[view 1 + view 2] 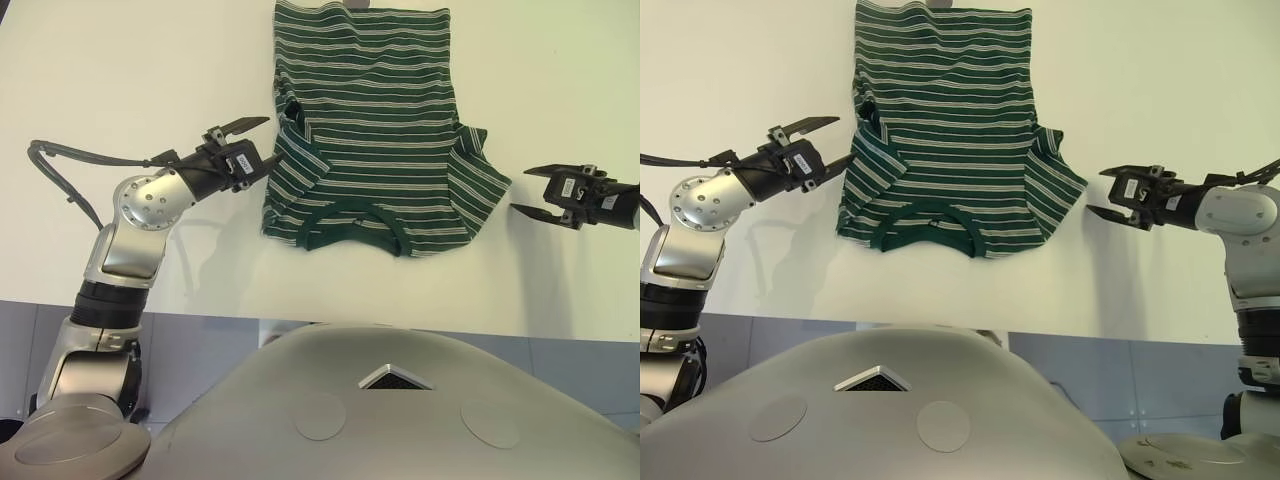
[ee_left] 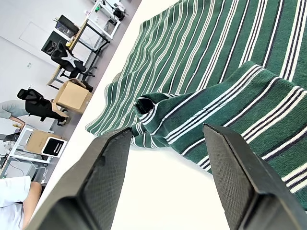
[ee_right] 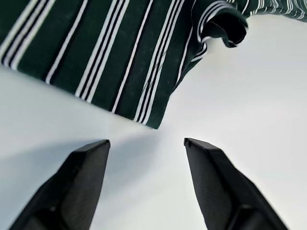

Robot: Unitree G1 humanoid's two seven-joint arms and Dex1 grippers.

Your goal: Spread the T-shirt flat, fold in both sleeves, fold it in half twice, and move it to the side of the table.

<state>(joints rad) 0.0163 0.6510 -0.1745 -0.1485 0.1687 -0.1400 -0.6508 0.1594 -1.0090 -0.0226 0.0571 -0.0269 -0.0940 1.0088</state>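
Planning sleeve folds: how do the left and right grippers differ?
The left gripper's jaws flank the left sleeve's edge; the right gripper's sit just short of the right sleeve, over bare table. The left gripper angles away from the robot; the right points straight across. Both are open.

I count one striped T-shirt, one white table, and two claws: my left claw, my right claw.

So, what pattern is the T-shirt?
The T-shirt is dark green with thin white stripes; left eye view.
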